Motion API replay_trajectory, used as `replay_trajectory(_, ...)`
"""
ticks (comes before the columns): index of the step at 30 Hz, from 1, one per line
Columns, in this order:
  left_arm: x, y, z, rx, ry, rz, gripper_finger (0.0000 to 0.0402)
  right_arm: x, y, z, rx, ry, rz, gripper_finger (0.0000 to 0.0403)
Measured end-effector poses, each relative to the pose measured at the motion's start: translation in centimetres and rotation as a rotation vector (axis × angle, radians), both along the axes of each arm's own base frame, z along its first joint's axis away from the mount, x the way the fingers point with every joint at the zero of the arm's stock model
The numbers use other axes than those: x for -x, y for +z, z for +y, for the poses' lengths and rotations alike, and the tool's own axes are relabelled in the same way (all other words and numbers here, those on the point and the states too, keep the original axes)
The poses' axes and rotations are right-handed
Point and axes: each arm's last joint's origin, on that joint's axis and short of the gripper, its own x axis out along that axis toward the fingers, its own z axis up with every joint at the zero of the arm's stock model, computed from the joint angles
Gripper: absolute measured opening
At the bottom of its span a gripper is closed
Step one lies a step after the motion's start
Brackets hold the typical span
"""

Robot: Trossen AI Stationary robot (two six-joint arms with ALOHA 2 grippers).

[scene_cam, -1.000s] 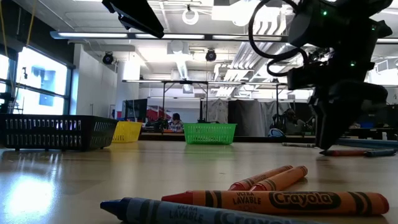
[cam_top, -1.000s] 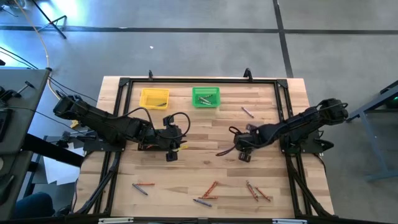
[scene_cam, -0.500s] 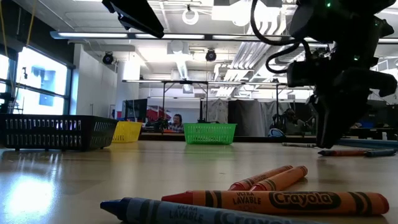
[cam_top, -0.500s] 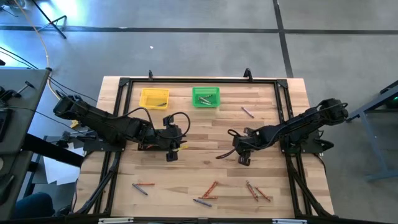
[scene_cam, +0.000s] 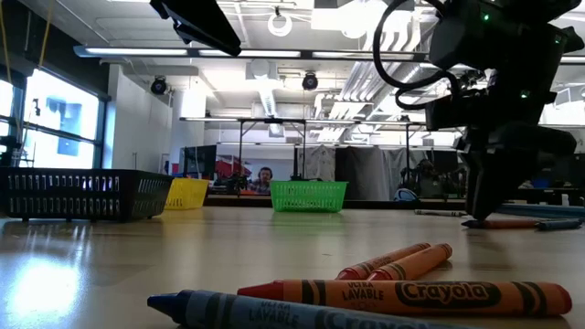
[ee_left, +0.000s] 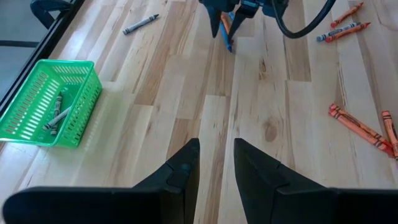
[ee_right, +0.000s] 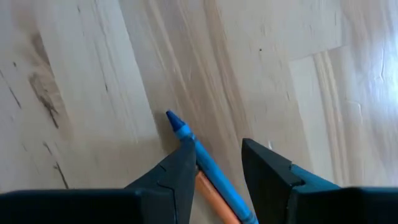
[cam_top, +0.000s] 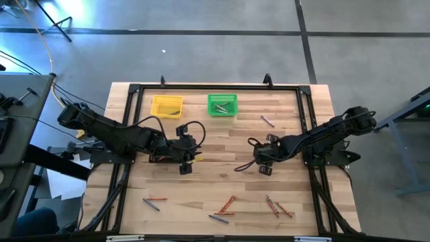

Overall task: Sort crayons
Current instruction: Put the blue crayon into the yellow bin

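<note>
My right gripper (cam_top: 263, 168) is low at mid-table and open. Its fingers (ee_right: 180, 171) stand on either side of a blue crayon (ee_right: 205, 162) and an orange crayon (ee_right: 214, 202) that lie side by side on the wood; both are hidden in the high view (cam_top: 243, 165). My left gripper (cam_top: 185, 168) is open and empty left of centre, and its own view shows the gap between its fingertips (ee_left: 216, 155). More crayons lie near the front edge (cam_top: 225, 205) and one lies far right (cam_top: 267, 121). The green bin (ee_left: 50, 102) holds grey crayons. My right gripper comes down over the tip end of the two crayons (ee_right: 186, 134), its fingers along them. One finger stands right beside the blue crayon, and I cannot tell whether it touches it. Both crayons lie flat on the table.
The yellow bin (cam_top: 166, 105) and the green bin (cam_top: 222, 105) stand at the far edge. A black mesh bin (scene_cam: 82, 194) shows at the left in the low view. Loose crayons lie at the front left (cam_top: 154, 200) and the front right (cam_top: 277, 207). A black frame (cam_top: 306, 107) runs around the table.
My right gripper has shifted slightly, staying low over the pair of crayons. The crayons lie where they were.
</note>
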Motion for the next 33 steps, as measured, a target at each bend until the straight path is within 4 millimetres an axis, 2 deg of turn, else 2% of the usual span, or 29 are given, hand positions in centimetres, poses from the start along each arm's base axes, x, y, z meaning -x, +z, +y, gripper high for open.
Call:
replay_trajectory(21,0.0,0.0,0.0,0.000,0.000,0.001,0.0085,0.3,-0.1,0.1,-0.043,-0.023,0.028,0.0123)
replay_trajectory(28,0.0,0.0,0.0,0.000,0.000,0.002,0.0085,1.6,-1.9,-0.2,-0.059,-0.074,0.021,0.0123)
replay_trajectory(33,0.0,0.0,0.0,0.000,0.000,0.001,0.0085,1.8,-2.3,-0.3,-0.054,-0.087,0.014,0.0123)
